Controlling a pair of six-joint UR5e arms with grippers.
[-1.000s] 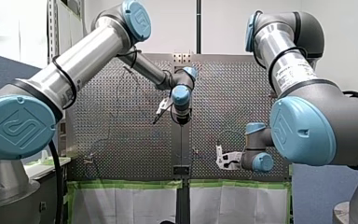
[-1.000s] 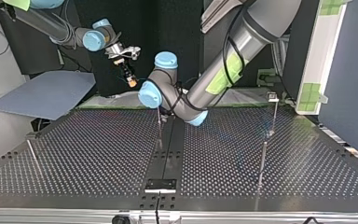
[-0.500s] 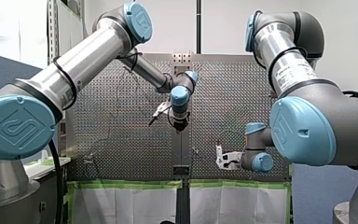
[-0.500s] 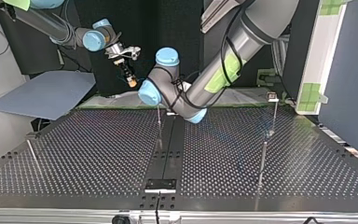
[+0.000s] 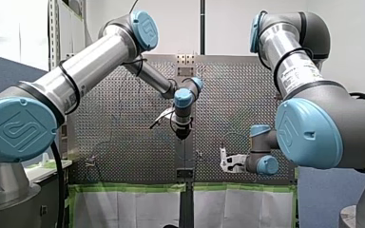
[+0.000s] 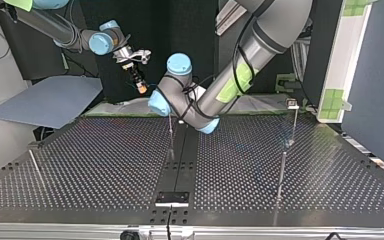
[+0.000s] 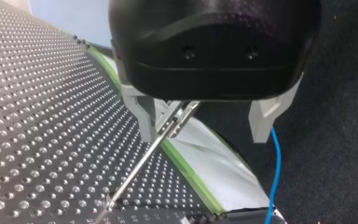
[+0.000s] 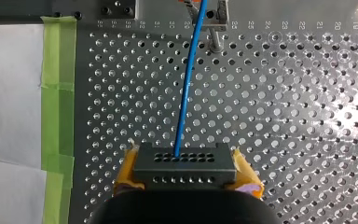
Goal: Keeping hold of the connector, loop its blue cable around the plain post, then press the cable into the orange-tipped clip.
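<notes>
Connector (image 8: pixel 185 169), dark grey with rows of holes, sits pinched between the yellow pads (image 8: pixel 129 164) of my right gripper (image 8: pixel 185 158), above the perforated table (image 8: pixel 307 116); blue cable (image 8: pixel 186 84) leaves its face and runs straight ahead, away from the gripper; my left gripper (image 7: pixel 203 123) is spread wide; thin metal post (image 7: pixel 142 163) rises between its fingers (image 7: pixel 144 119), close to one of them; cable shows just beside the other finger, on its outer side.

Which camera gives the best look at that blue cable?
The right wrist view: the blue cable runs clearly from the connector across the perforated table. The left wrist view catches a short stretch of cable; in the front and top views it's too thin to make out.
</notes>
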